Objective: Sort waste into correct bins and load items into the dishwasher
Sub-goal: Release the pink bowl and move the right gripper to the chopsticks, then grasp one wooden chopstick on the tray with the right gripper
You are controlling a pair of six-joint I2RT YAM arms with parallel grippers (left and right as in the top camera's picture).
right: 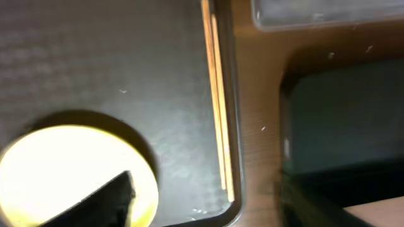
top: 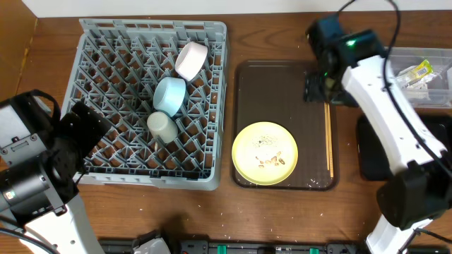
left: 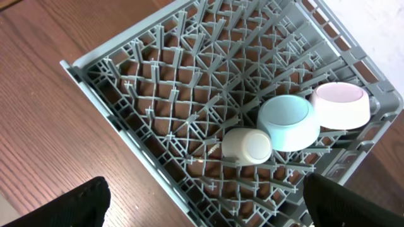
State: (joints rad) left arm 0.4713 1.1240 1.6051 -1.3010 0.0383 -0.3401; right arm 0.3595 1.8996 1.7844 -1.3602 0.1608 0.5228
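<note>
Chopsticks lie on the tray below the open, empty right claw.

No legible txt, nos., brand marks or signs in any view. Green-yellow snack wrapper in the clear tub: any print on it is too small and blurry to read.

A robot lab staged as a kitchen: two arms at a wooden tabletop holding a dish rack and tray.
</note>
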